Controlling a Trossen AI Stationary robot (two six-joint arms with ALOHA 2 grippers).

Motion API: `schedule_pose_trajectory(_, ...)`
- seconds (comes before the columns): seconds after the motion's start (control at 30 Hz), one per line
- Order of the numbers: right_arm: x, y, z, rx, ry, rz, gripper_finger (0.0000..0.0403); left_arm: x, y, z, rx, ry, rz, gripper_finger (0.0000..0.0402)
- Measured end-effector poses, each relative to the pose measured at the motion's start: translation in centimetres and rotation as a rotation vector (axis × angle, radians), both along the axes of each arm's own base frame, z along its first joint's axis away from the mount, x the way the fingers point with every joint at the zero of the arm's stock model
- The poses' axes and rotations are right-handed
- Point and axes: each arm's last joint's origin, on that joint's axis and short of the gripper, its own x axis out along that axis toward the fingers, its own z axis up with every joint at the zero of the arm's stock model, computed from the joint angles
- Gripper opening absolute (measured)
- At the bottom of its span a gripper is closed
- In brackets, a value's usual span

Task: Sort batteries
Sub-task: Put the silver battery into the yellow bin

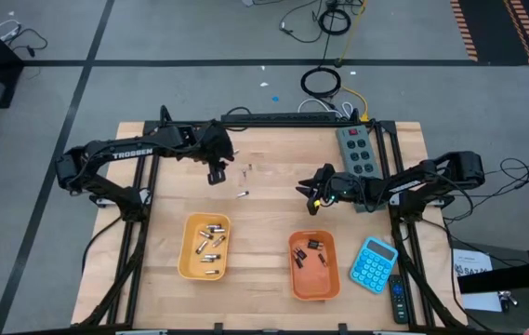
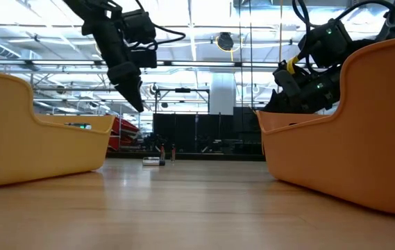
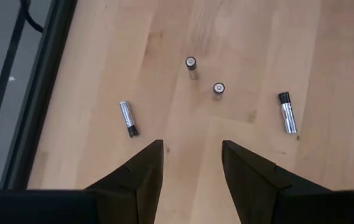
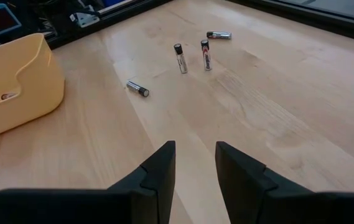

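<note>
Several small silvery batteries with dark ends are loose on the wooden table between my grippers. In the left wrist view two stand upright (image 3: 191, 62) (image 3: 219, 88) and two lie flat (image 3: 128, 118) (image 3: 287, 112). The right wrist view shows the same group (image 4: 178, 57) (image 4: 137, 88). My left gripper (image 1: 216, 173) (image 3: 192, 162) hovers open above the table, just left of them. My right gripper (image 1: 309, 186) (image 4: 195, 158) is open and low, to their right. More batteries lie in the yellow tray (image 1: 204, 247), and dark ones in the orange tray (image 1: 313, 266).
A blue calculator (image 1: 373, 263) lies right of the orange tray. A grey power strip (image 1: 357, 149) sits near the far right edge, behind my right arm. Bare wood lies between the loose batteries and the two trays. The low view shows the tray walls (image 2: 37, 139) (image 2: 350, 139) up close.
</note>
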Motion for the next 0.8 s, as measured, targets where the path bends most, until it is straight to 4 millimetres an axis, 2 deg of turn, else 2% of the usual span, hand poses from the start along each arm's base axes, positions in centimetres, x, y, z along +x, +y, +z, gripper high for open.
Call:
schedule_pose_trajectory(0.27, 0.0, 0.0, 0.0, 0.0, 0.0, 0.0, 0.0105, 0.4, 0.3, 0.3, 0.071, -0.028, 0.007, 0.0173)
schedule_pose_trajectory(0.5, 0.0, 0.0, 0.0, 0.0, 0.0, 0.0, 0.0105, 0.6, 0.5, 0.5, 0.057, -0.076, 0.002, 0.0173)
schedule_pose_trajectory(0.7, 0.0, 0.0, 0.0, 0.0, 0.0, 0.0, 0.0105, 0.2, 2.7, 0.4, -0.037, -0.177, 0.023, 0.0172)
schedule_pose_trajectory(0.8, 0.0, 0.0, 0.0, -0.004, -0.002, -0.007, 0.0105, -0.1, 3.8, -0.3, -0.054, -0.15, 0.063, 0.0172)
